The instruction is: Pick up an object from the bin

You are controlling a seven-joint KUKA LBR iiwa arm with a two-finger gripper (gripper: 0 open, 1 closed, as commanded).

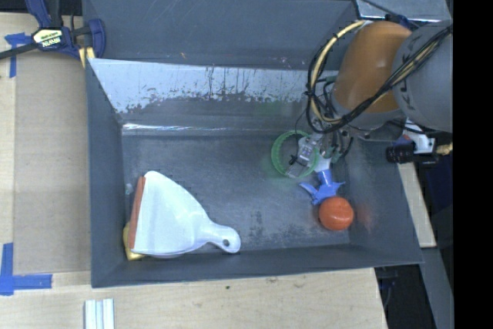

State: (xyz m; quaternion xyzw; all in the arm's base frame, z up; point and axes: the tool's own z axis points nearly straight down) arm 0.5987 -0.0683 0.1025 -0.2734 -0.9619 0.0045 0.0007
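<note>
End effector (312, 153) is low in the bin (231, 27), right of centre, directly over a green ring (277, 153). Cannot tell how far open it is, or whether it has hold of anything.

Just below it is a blue pronged piece (323, 186), touching an orange ball (337, 214). White dustpan (173, 223) sits lower left, well apart.

Judgement: everything appears to rest on the floor, so grasp and lift remain.

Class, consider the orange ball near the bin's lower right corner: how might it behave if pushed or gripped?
The orange ball looks round, so a push would probably roll it across the bin floor. The blue piece touching it may block rolling that way. Its curve might slip from a pinch.
</note>
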